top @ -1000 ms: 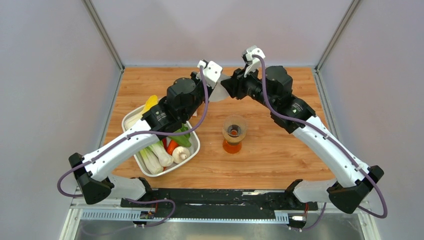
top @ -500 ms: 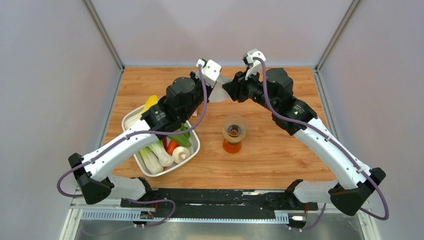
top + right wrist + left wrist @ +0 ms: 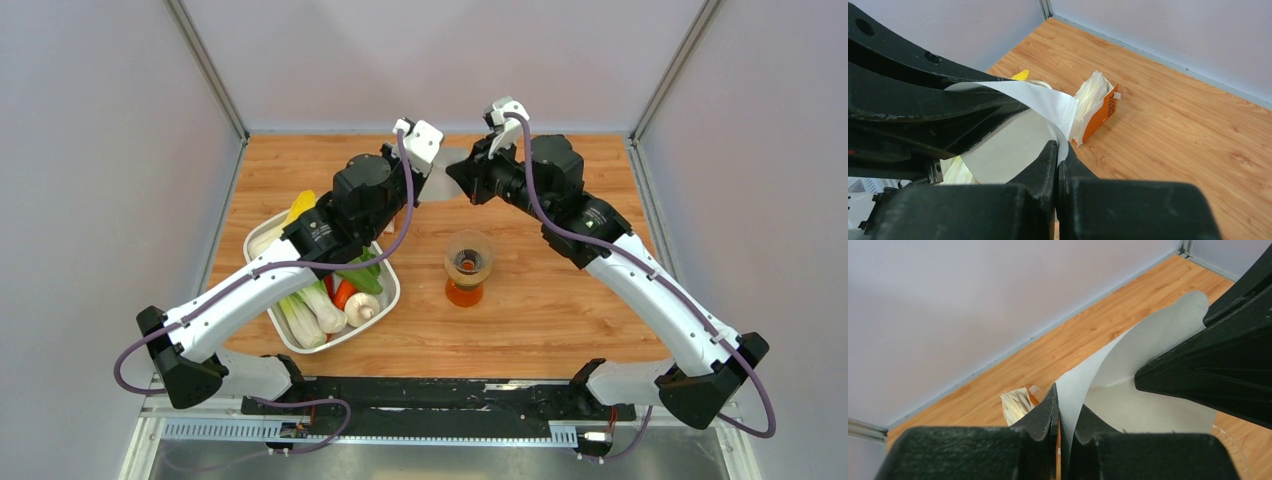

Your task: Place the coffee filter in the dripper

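Aloft, left tool (image 3: 1065,406), right tool (image 3: 1059,150) both pinching coffee filter (image 3: 1155,337), filter pack (image 3: 1090,97) behind

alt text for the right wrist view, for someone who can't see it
The right gripper, jaws shut, pinches the seamed edge of a white paper filter, which the left gripper also holds from the left. Behind them a filter pack with an orange label lies on the wooden table.

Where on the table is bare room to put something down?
Bare table: the near strip before tray and dripper, and right of the dripper. Crowded: far middle, where left pincer and right pincer pinch the filter.
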